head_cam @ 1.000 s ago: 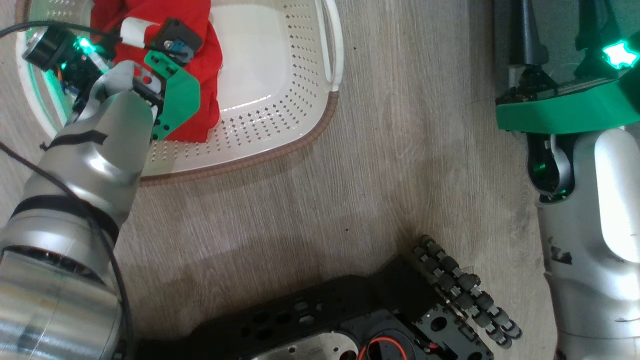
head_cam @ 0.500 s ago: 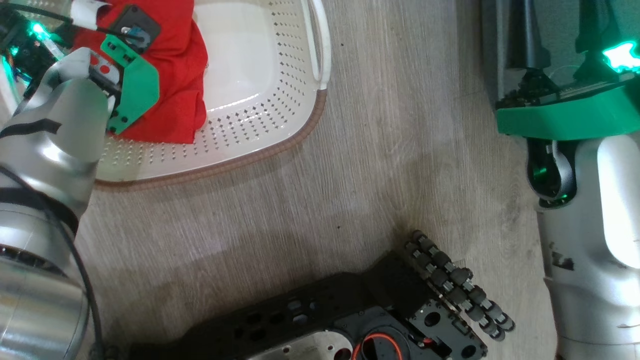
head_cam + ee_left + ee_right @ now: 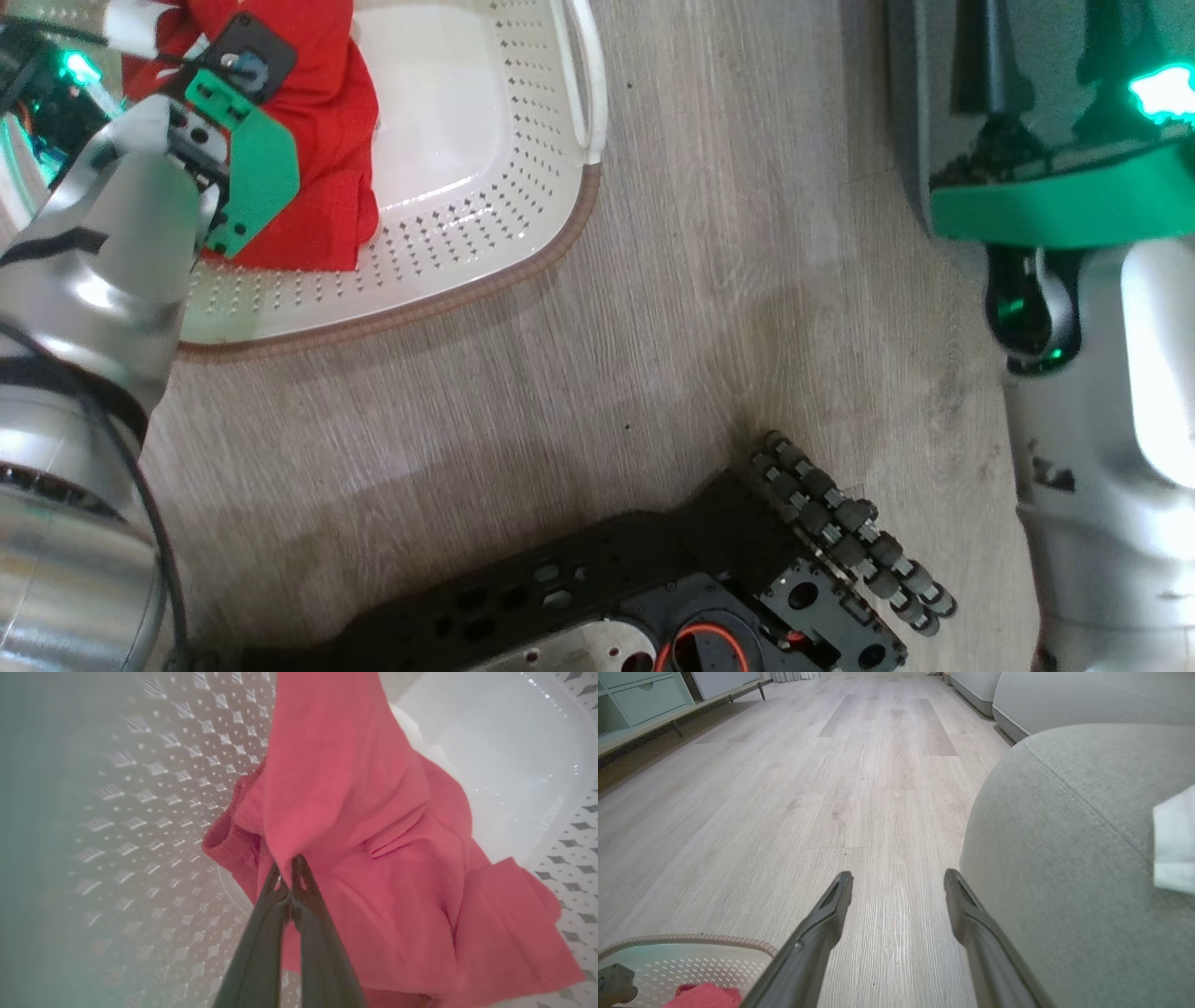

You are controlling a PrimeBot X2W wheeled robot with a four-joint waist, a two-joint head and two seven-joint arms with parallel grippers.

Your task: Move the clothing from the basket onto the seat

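One lot of red clothing [image 3: 373, 858], location: inside the basket [image 3: 485, 252], no part of it over the rim. Left gripper [image 3: 288, 873]: fingers pressed together on a fold of the red cloth, which is drawn into a ridge at the pinch while the rest hangs loose toward the basket's pale bottom and perforated wall. Right gripper [image 3: 897, 876]: fingers spread, nothing between them, held over the floor [image 3: 878, 788] with the basket at one side and the seat [image 3: 1064, 882] at the other. Change over the last second, head view: basket, floor and the robot's dark base [image 3: 653, 597] have slid together toward the picture's left, so this is entered as camera movement, not movement of goods. Against the basket, the left wrist has edged only slightly further toward its left end, and the red heap keeps roughly its former place and outline. Assessment: hold taken, lift barely begun; the whole carry across open floor to the seat remains. Seat condition: one pale piece [image 3: 1174, 840] lies on it at the right wrist view's edge, kind not determinable. Caution: the pinch is on a thin fold and may slip under the garment's weight; trailing cloth could catch the rim. Whether one garment or several are caught cannot be told.
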